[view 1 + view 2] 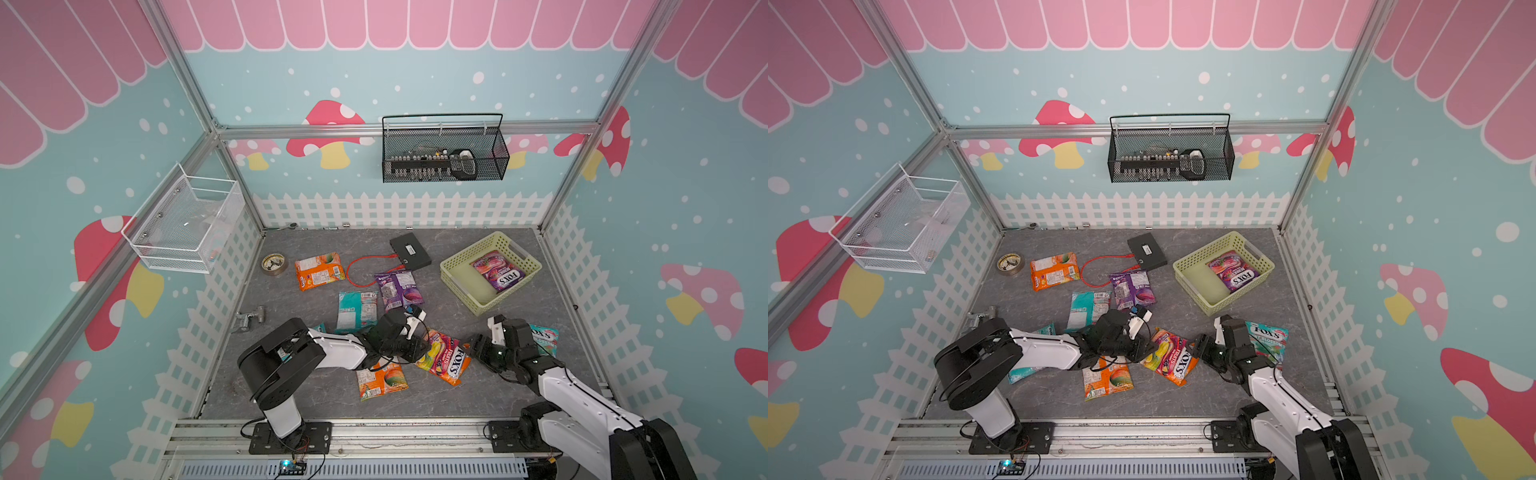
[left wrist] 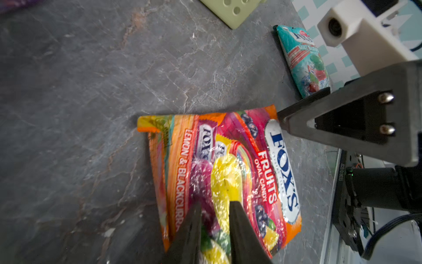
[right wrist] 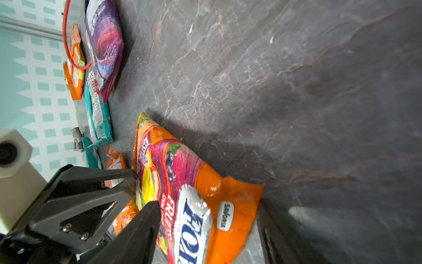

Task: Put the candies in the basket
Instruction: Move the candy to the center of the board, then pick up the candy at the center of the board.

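With left jaws nearly together, pinched one edge of the fruit bag (image 2: 228, 171); with right jaws spread, straddled its logo end. Lay on the tabletop (image 1: 457, 399) between both pairs, basket (image 1: 459, 291) farther back, nearer the right jaws.

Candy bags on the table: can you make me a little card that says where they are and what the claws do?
In the basket: one purple bag
On the table: seven bags that show
Left claw: nearly closed over the fruit bag, grip unclear
Right claw: open, at that bag's opposite side
Not candy: black box, tape roll
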Available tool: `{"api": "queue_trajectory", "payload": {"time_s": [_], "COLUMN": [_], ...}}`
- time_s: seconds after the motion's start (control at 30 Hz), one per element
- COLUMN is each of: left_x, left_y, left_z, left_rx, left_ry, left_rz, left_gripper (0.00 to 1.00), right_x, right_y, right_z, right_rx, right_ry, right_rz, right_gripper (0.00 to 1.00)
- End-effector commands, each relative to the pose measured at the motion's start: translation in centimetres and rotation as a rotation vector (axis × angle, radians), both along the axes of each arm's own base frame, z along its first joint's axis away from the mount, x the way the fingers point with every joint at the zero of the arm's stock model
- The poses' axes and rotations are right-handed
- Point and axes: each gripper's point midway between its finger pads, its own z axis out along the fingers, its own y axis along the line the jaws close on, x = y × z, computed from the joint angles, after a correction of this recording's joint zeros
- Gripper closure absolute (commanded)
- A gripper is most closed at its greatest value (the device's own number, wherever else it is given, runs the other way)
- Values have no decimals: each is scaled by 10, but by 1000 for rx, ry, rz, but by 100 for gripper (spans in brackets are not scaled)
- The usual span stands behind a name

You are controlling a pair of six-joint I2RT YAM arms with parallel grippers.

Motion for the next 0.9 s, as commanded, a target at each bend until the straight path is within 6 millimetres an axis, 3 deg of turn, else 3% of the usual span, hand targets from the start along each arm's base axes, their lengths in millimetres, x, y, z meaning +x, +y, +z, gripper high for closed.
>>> {"api": "queue_trajectory", "payload": {"time_s": [0.0, 0.23, 0.5, 0.67, 0.87], "left_x": [-4, -2, -3, -5, -5], "left_y": [3, 8, 22, 27, 31], "left_z": [-1, -17, -34, -39, -44], "left_rx": [13, 63, 120, 133, 146], "left_ry": [-5, 17, 35, 50, 53], "left_rz": [-3, 24, 67, 82, 101], "left_gripper": [79, 85, 86, 86, 84], "right_x": [2, -4, -7, -4, 4], "right_y": [-1, -12, 8, 30, 38], "right_z": [0, -14, -17, 5, 38], "right_rx": [-66, -132, -79, 55, 145], "right_ry": [-30, 7, 20, -35, -155], "right_rz": [54, 5, 58, 96, 93], "right_gripper": [27, 26, 27, 28, 29]}}
